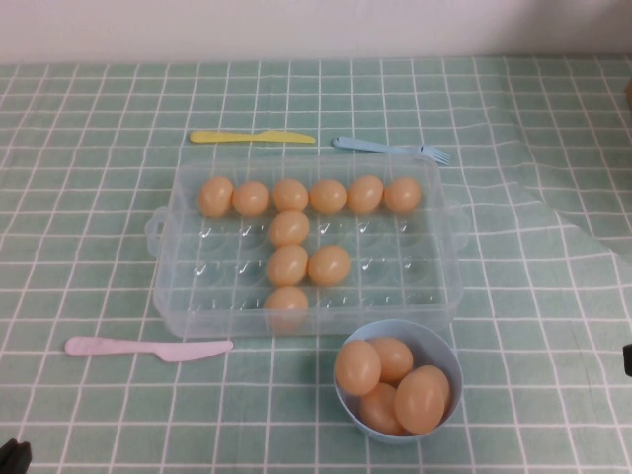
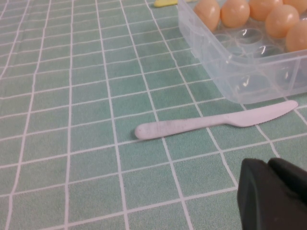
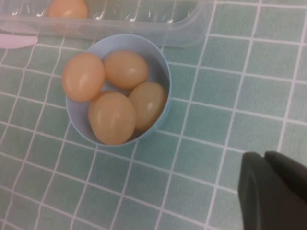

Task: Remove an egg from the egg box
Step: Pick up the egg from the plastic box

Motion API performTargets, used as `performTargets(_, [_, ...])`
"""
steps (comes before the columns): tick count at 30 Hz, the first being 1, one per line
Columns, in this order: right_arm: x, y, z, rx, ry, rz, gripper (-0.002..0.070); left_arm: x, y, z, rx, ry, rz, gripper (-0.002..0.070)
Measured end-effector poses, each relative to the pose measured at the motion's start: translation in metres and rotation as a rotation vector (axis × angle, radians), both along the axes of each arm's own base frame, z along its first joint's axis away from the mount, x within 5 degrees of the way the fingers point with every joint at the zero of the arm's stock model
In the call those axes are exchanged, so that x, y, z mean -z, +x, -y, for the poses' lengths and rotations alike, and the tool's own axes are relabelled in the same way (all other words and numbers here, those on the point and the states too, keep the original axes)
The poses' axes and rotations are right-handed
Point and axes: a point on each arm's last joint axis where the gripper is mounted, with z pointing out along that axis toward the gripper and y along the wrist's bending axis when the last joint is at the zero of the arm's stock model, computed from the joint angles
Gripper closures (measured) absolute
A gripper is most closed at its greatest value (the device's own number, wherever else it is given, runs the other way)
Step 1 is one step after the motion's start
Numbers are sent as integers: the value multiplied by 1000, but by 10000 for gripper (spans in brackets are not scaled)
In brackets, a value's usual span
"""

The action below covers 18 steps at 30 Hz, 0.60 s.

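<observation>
The clear plastic egg box (image 1: 405,269) sits mid-table and holds several orange-tan eggs: a back row and a short column, with one egg (image 1: 329,265) beside the column. My left gripper (image 1: 12,456) is parked at the near left corner, shut and empty. In the left wrist view its tip (image 2: 268,165) is over bare cloth, well short of the egg box (image 2: 249,81) and its eggs (image 2: 235,12). My right gripper (image 1: 627,360) is at the right edge, shut and empty. In the right wrist view its tip (image 3: 265,157) is beside the bowl, with the egg box (image 3: 144,24) beyond.
A light-blue bowl (image 1: 444,355) with several eggs (image 3: 111,117) stands just in front of the box. A pink knife (image 1: 148,348) lies front left, also seen in the left wrist view (image 2: 216,122). A yellow knife (image 1: 252,137) and a blue fork (image 1: 390,148) lie behind the box.
</observation>
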Motion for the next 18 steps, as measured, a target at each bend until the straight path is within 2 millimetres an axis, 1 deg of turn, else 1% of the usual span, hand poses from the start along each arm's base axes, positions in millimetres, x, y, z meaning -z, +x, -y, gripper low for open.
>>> performTargets(5, [-4, 18, -3, -51, -28, -20, 694, 0, 0, 0, 0, 0, 0, 679])
performTargets(8, [-3, 23, -8, -97, -46, -28, 694, 0, 0, 0, 0, 0, 0, 679])
performTargets(11, [-2, 28, -18, -175, -66, -31, 694, 0, 0, 0, 0, 0, 0, 679])
performTargets(13, [-4, 39, -41, -335, -112, 2, 694, 0, 0, 0, 0, 0, 0, 679])
performTargets(14, [-5, 42, -46, -359, -124, 12, 694, 0, 0, 0, 0, 0, 0, 679])
performTargets(18, [-10, 60, -81, -524, -206, 69, 694, 0, 0, 0, 0, 0, 0, 679])
